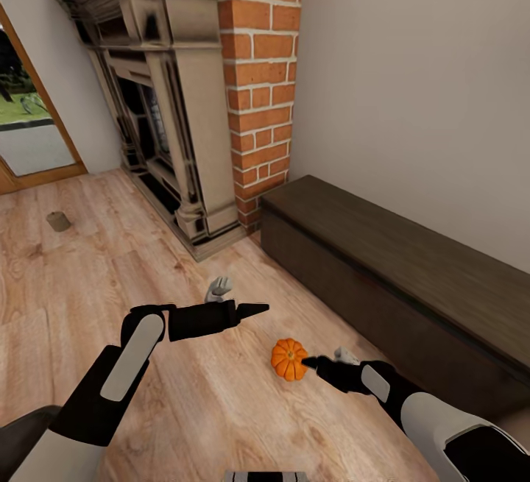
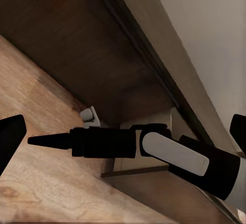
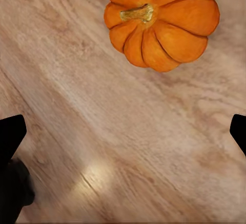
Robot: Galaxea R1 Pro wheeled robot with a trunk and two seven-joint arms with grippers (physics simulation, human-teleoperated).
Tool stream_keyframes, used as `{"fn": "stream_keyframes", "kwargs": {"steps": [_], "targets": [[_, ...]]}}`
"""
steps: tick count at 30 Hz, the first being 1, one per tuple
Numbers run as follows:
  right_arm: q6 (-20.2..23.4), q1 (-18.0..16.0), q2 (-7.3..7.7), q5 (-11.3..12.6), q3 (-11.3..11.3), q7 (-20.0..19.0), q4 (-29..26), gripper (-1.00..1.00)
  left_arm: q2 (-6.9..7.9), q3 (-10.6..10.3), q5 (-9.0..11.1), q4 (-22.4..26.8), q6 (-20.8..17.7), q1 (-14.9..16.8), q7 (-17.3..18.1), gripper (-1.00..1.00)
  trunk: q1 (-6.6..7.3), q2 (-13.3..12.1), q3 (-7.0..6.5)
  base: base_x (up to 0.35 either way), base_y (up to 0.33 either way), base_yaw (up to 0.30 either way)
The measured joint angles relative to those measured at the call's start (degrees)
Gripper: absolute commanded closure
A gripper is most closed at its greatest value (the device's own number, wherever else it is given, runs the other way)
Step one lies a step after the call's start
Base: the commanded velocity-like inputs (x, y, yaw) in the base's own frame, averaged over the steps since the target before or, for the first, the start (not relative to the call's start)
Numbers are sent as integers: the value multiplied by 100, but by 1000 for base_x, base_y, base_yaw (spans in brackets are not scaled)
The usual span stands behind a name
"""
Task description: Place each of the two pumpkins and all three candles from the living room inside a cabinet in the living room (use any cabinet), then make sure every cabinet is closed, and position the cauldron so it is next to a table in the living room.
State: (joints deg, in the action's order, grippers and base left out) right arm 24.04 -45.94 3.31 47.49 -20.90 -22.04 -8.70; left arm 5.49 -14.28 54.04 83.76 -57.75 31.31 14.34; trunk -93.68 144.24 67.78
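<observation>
Head view placed the right claw (image 1: pixel 318 361) nearest, low over the pale wood-plank floor (image 1: pixel 206 408), its black tip just beside the small bright orange ribbed pumpkin (image 1: pixel 288 359); whether they touched could not be told. In the right wrist view the pumpkin (image 3: pixel 161 19), cut off at the frame edge, sat on the boards ahead of the two dark fingertips (image 3: pixel 11 137), which stood wide apart with nothing between them. A small grey part of the right gripper was half hidden behind that arm. The left claw (image 1: pixel 254 310) hung above the floor, its fingers spread in the left wrist view, where the right arm crossed the frame. Beyond it showed a small pale grey part of the gripper. The long low dark-brown wooden cabinet (image 1: pixel 412 283) stood shut along the wall. Farther off rose the red brick column (image 1: pixel 261 77) and ornate fireplace (image 1: pixel 158 99), and a squat tan candle (image 1: pixel 58 221) rested alone by the doorway.
</observation>
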Motion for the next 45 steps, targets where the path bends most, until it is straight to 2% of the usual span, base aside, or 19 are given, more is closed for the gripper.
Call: {"fn": "stream_keyframes", "kwargs": {"steps": [5,13,23,33,41,45], "targets": [[-1,0,0,-9,-6,-200,-4,-100,-7,-3,0,0,0,1,-4,-100,-13,7,157,0,0,0],[-2,0,0,-32,-9,-239,-4,-100,-7,-7,-3,0,0,-2,-8,-100,-33,18,409,0,0,0],[-10,0,0,-46,-25,-240,-9,-100,-7,-6,4,0,0,-2,-9,-100,-33,18,429,0,0,0],[-51,1,-8,-48,-48,-308,-13,-100,-14,-121,1,-25,8,-3,-36,-100,-30,18,429,270,0,0],[-60,1,-9,-48,-59,-311,-13,-100,-15,-130,-2,-27,8,-2,-39,-100,-33,18,429,31,0,0],[-63,5,-9,-50,-64,-344,-13,-100,-16,-133,-14,-42,9,1,-39,-100,-44,23,517,1,0,0]]}}
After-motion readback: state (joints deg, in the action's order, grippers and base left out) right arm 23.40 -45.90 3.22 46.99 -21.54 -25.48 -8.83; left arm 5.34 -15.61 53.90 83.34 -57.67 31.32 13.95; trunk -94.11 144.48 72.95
